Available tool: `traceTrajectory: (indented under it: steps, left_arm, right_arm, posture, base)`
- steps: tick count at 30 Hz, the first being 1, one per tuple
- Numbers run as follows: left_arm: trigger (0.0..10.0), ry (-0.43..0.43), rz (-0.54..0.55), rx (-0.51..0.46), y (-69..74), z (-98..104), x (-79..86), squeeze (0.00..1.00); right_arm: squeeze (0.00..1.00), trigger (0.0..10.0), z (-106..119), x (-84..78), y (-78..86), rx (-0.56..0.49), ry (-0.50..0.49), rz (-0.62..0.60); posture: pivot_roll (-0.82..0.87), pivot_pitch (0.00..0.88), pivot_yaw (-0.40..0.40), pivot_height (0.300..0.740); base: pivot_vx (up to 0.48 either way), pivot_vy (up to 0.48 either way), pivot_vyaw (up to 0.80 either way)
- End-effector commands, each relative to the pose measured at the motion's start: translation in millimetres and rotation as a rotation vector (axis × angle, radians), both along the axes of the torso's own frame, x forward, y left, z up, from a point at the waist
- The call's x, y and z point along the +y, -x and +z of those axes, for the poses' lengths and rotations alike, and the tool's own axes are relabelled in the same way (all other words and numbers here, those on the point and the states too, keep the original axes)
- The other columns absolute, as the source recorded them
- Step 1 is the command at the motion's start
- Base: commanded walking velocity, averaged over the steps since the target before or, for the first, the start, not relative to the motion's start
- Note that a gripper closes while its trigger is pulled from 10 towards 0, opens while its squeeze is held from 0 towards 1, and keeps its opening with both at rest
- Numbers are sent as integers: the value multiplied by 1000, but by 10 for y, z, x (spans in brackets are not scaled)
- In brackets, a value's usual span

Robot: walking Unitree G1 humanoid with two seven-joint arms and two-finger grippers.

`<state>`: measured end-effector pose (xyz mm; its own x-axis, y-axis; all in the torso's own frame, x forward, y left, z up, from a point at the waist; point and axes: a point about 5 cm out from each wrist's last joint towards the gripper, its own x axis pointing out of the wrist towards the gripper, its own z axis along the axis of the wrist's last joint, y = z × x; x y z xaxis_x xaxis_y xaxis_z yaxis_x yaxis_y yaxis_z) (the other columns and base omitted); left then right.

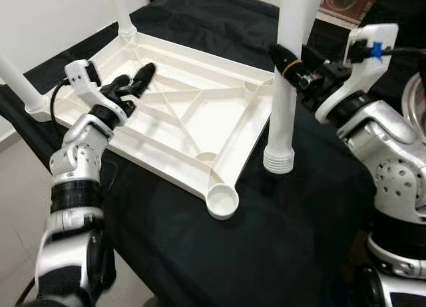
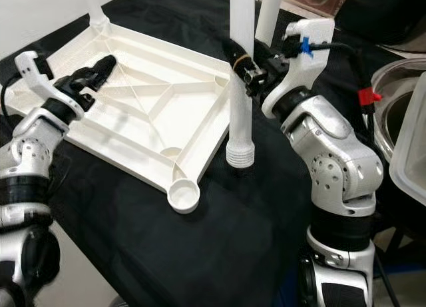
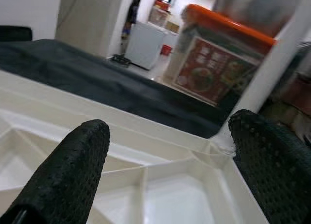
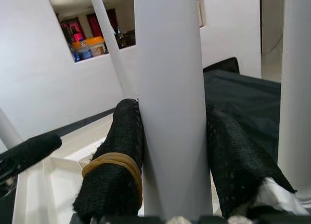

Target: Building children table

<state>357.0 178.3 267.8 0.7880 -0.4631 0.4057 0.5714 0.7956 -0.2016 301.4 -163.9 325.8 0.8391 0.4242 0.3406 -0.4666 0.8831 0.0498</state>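
Note:
The white children's tabletop (image 1: 200, 114) lies upside down on a black cloth, ribs facing up. Its near corner socket (image 1: 222, 202) is empty. White legs stand in the far-left corner (image 1: 123, 10) and the left corner (image 1: 16, 80); another leg (image 2: 267, 14) rises behind the held one. My right gripper (image 1: 287, 66) is shut on an upright white leg (image 1: 283, 114), whose threaded end (image 1: 279, 162) sits low over the cloth just right of the tabletop's edge. My left gripper (image 1: 133, 80) hovers open over the tabletop's left ribs, holding nothing; its fingers (image 3: 68, 175) are spread wide.
The black cloth (image 1: 200, 254) covers the work surface, which ends at the left near a white wall and pale floor. A metal bowl (image 2: 399, 94) and a clear plastic container (image 2: 413, 167) stand at the right, close to my right arm.

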Motion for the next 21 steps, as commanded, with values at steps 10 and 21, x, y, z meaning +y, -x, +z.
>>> traceTrajectory:
  steps: [10, 21]
  left_arm:
    - [10000, -473, -306, -73, 460, -491, -832, 0]
    - [10000, -1022, -671, -192, 637, -531, -836, 0]
  right_arm:
    - [0, 10000, -28, -24, -44, -19, 31, -51]
    - [0, 10000, -8, -107, -87, -24, 42, -99]
  posture:
    - [-108, 141, 24, 740]
    - [-114, 132, 29, 740]
  base:
    - [0, 0, 0]
    - [0, 0, 0]
